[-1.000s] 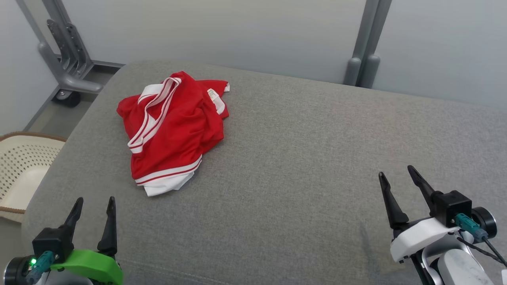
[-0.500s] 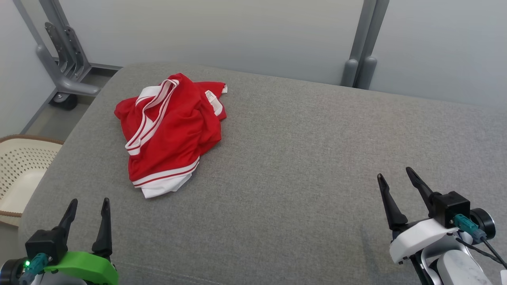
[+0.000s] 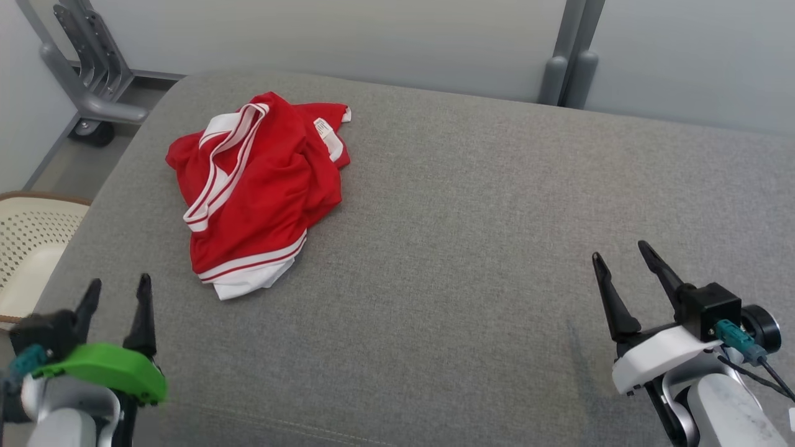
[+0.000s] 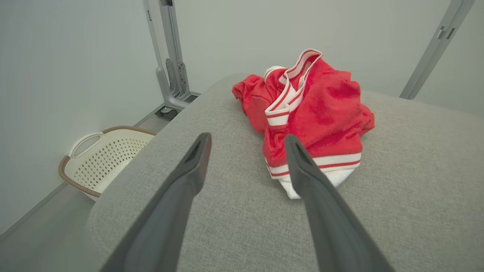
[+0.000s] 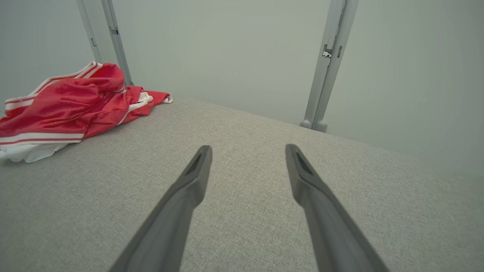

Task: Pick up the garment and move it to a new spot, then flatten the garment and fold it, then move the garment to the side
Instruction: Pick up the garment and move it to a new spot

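Left fingers point(image 3: 141, 310): spread fully apart, holding nothing, touching nothing. They sit over the near left corner of the cushion.
Right fingers point(image 3: 612, 298): spread fully apart, empty, over bare fabric near the cushion's near right part.

Wide grey woven-fabric cushion point(image 3: 472, 217): lies under both pairs of fingers, and nothing stands between either pair and the cloth.
Crumpled red garment with white-and-red striped bands point(image 3: 261, 186): bunched on the cushion ahead of the left fingers, a little to their right, with open fabric between. It is well apart from the right fingers, far off to their left. Its white hem faces the left fingertips.
Cream perforated plastic basket with a brown rim point(image 3: 31, 248): on the floor, left of the left fingers, beside the cushion's edge.
Grey metal frame posts point(image 3: 562, 56): beyond the cushion's far edge, against the pale wall.
Small white label point(image 3: 322, 127): on the garment's far side.
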Robot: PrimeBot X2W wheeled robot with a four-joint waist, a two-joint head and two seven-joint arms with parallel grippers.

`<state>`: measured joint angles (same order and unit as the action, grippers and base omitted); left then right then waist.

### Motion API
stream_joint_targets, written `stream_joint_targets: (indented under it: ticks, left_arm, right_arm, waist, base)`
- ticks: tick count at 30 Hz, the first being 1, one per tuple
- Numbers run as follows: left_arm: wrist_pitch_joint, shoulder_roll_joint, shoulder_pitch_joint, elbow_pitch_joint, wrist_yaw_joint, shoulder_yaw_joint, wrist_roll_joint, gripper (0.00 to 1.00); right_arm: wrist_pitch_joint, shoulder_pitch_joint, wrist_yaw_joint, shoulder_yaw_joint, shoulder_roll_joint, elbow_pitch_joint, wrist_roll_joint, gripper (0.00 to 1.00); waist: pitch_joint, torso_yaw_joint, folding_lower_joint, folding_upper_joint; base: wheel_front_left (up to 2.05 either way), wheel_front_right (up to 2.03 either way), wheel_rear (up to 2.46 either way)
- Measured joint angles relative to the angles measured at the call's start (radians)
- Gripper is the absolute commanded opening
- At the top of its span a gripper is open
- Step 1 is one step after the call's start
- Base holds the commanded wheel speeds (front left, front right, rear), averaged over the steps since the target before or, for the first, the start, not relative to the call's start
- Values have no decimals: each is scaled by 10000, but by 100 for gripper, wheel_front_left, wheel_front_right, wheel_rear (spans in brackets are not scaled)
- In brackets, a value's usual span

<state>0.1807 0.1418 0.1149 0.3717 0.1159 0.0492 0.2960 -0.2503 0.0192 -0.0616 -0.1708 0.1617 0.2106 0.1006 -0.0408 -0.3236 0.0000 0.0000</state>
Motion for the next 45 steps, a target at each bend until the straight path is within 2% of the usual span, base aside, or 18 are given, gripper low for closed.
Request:
stream_joint_targets:
  ticks: [5,13,18,34,35,36,37,40,45]
  left_arm:
    - [-1340,100,1113,389,44,-178,395,100]
    - [-2788,222,2831,978,84,-297,811,100]
    - [-3649,-15,3381,1499,86,-443,1507,100]
    - [-4585,422,4448,2767,90,-324,1498,100]
    - [-4669,451,4501,2861,90,-326,1498,93]
    - [-4769,470,4559,2970,90,-353,1498,39]
    - [-4805,479,4604,3041,90,-418,1498,0]
    - [-4878,493,4751,3195,109,-587,1471,0]
    - [-4870,825,5013,3306,115,-878,965,0]
  right_arm:
    - [0,362,-17,4,79,-90,-58,100]
    - [0,998,-121,-40,268,-144,-261,100]
    - [0,1251,-176,-25,345,-138,-328,100]
    - [-2,1828,-286,-77,412,-42,-387,100]
    - [-2,1842,-320,-84,414,-15,-387,100]
    - [-2,1858,-337,-81,414,8,-387,100]
    - [-2,1880,-337,-65,418,33,-387,100]
    - [-2,1943,-337,-23,420,123,-387,100]
    - [-2,1966,-336,44,357,236,-382,100]
  waist:
    - [-535,44,0,0]
    - [-1433,168,0,0]
    - [-1928,285,0,0]
    - [-2809,707,1,0]
    - [-2841,741,1,0]
    - [-2872,775,1,0]
    - [-2899,808,1,0]
    - [-2926,878,1,0]
    - [-2770,915,1,0]
  base:
    - [0,0,0]
    - [0,0,0]
    - [0,0,0]
    - [0,0,0]
    - [0,0,0]
    - [0,0,0]
    - [0,0,0]
    - [0,0,0]
    - [0,0,0]
